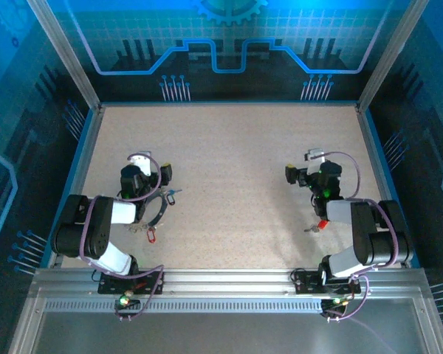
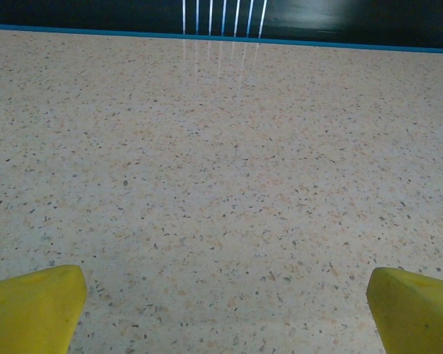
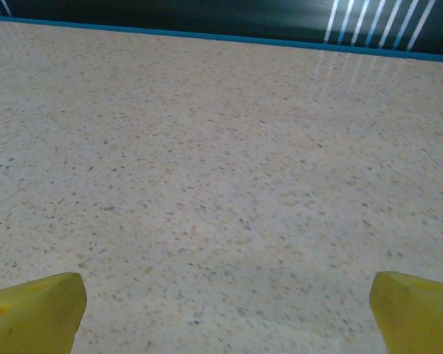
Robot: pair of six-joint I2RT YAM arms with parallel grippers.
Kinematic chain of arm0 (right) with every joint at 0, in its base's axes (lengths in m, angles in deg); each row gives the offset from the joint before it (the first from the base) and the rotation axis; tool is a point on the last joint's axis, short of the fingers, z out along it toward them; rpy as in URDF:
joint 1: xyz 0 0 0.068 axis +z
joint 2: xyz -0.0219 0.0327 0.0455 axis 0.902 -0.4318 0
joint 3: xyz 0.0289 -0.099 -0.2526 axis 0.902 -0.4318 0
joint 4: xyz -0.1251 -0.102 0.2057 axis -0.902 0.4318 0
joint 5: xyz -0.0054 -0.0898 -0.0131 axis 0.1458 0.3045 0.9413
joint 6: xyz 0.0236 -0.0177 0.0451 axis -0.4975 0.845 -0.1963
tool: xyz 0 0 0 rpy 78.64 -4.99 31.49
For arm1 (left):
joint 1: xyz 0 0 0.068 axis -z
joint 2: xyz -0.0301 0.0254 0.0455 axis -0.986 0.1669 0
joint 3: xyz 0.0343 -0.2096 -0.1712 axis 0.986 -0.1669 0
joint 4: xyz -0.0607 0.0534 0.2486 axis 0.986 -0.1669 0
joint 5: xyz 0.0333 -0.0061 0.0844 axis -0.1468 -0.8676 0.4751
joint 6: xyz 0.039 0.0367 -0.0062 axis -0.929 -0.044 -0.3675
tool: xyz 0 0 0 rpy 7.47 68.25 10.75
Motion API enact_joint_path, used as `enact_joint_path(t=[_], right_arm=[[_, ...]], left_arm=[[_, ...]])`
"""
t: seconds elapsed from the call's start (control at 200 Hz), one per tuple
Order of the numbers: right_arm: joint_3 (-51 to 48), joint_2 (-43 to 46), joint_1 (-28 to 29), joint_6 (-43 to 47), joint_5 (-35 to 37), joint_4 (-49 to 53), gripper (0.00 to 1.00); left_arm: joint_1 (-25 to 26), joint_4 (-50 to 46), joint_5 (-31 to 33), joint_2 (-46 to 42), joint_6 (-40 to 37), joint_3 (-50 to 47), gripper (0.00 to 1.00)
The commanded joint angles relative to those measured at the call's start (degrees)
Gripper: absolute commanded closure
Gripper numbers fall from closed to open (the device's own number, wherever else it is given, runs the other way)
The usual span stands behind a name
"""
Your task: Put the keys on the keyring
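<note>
Speckled table (image 1: 236, 147). Left gripper (image 2: 221, 313) and right gripper (image 3: 225, 313): jaws spread wide, holding nothing. Keyring (image 1: 162, 212) lies flat beside the left arm, red-headed key (image 1: 151, 235) near it; second key (image 1: 315, 226) by the right arm. Risk, we judge: tiny flat keys skidding under blunt fingertips.

Even, cool light falls on the speckled bench (image 1: 236, 162), shadows soft and faint; striped reflections (image 2: 220, 55) gleam at its far edge, while surrounding walls (image 1: 29, 147) sit dim and blue.
</note>
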Motion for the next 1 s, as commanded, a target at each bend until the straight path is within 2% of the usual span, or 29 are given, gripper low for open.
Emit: enact_joint_path(t=[0.0,0.075,0.22,0.31,0.4,0.46,0.515,0.605,0.67,0.775,0.89,0.995], right_arm=[[0.6,9.5,-1.7,-0.4,-4.1,8.5,0.00],[2.5,16.7,-1.7,0.8,-9.5,16.8,0.00],[8.0,28.8,-1.0,-0.9,-13.4,33.3,0.00],[12.5,34.2,0.0,-0.4,-11.3,42.9,0.00],[16.7,37.6,0.1,-1.9,-7.5,51.1,0.00],[19.3,39.5,0.2,-2.6,-7.5,54.8,0.00],[20.1,41.5,0.2,-5.9,-6.5,56.2,0.00],[20.7,43.7,0.0,-19.0,0.6,61.3,0.00],[21.2,43.6,-0.3,-19.8,-3.1,63.9,0.00],[24.4,40.2,0.1,-19.7,-9.0,69.9,0.00],[26.6,37.2,0.9,-19.6,-9.8,75.1,0.00],[26.3,38.4,1.2,-19.6,-7.4,76.0,0.00]], left_arm=[[1.0,0.3,0.7,-7.5,-1.6,-2.8,0.01],[1.7,-4.8,2.3,-15.9,-1.1,-3.8,0.01],[2.2,-29.8,2.8,-30.7,5.8,3.9,0.01],[1.9,-48.4,4.9,-35.8,14.5,9.9,0.01],[1.1,-67.9,7.5,-37.3,28.6,16.2,0.01],[0.2,-74.6,2.7,-37.1,32.1,17.6,0.01],[-0.5,-76.9,-3.8,-36.9,33.8,16.9,0.01],[-0.7,-74.8,-11.8,-34.9,40.7,12.7,0.01],[-0.9,-69.1,-18.1,-30.9,39.8,10.2,0.01],[-0.9,-71.7,-18.4,-21.5,35.2,14.2,0.01],[-0.8,-72.5,-21.3,-14.3,32.7,18.7,0.01],[-0.8,-69.6,-23.3,-10.9,34.2,19.1,0.01]])
